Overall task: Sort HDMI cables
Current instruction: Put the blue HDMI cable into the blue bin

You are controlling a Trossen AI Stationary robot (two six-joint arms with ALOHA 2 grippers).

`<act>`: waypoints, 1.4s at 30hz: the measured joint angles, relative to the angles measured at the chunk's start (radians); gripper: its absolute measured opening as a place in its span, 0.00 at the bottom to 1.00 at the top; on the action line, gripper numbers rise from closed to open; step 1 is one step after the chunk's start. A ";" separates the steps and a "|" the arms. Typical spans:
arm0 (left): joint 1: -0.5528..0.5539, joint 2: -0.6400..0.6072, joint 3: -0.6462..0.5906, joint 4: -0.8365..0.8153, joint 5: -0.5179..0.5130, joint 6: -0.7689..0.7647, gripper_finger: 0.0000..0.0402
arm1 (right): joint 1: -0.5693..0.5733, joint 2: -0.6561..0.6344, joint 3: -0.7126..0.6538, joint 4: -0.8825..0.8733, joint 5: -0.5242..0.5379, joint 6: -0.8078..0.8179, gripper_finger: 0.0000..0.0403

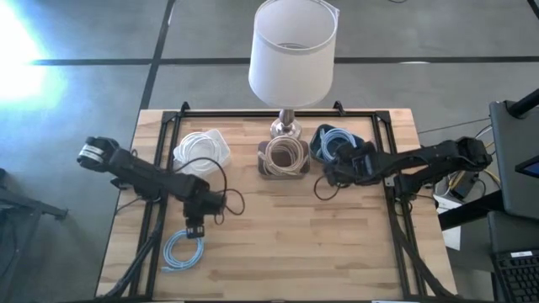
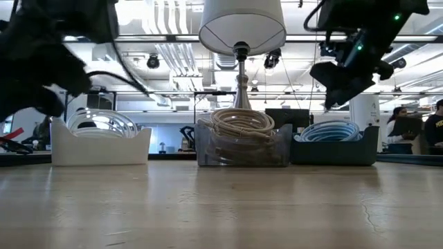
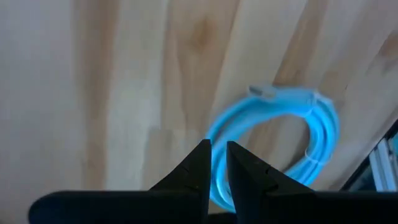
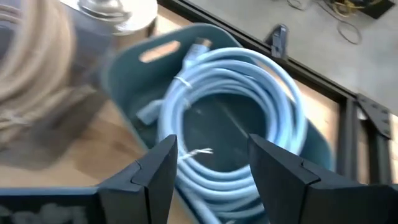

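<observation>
Our right claw (image 4: 208, 168) hangs over the dark blue bin (image 1: 324, 139) at the back right of the table (image 1: 337, 252), with its fingers about half open and nothing between them. Right below it in the wrist view sits a light blue HDMI coil (image 4: 233, 118), lying loose in that bin, so it looks to us like a drop-off that's just done.

Our left claw (image 3: 217, 165) is down at the front left, fingers nearly pinched together, and as far as we can see it isn't holding anything. Just past its tips lies another light blue coil (image 1: 183, 250) flat on the wood, near the table's front left corner. It's the only cable we can spot that's not in a bin.

The rest is sorted: white coils (image 1: 198, 147) in the white bin (image 2: 100, 146) at the back left, beige coils (image 1: 285, 154) in the clear bin (image 2: 242, 149) in the middle, right in front of the lamp (image 1: 292, 55).

So we figure we're on the last cable. The next move calls for the left claw to open up, drop onto the coil's rim and pinch a few strands together, then carry it across to the blue bin. The right arm should probably clear out first.
</observation>
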 joint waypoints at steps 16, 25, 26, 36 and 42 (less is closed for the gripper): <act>-0.168 0.010 -0.098 0.072 -0.038 -0.121 0.41 | 0.036 0.000 0.000 0.291 -0.025 -0.202 0.48; -0.172 0.008 -0.190 0.271 0.022 -0.204 0.40 | 0.036 0.000 0.000 0.365 -0.162 -0.227 0.48; -0.172 0.008 -0.190 0.276 0.022 -0.211 0.37 | 0.036 0.000 0.000 0.384 -0.170 -0.238 0.48; -0.168 0.011 -0.111 0.291 -0.166 -0.188 0.05 | 0.035 0.002 0.000 0.565 -0.187 -0.388 0.48; -0.167 0.011 0.042 0.293 -0.513 -0.051 0.07 | 0.035 0.002 0.000 0.588 -0.214 -0.392 0.48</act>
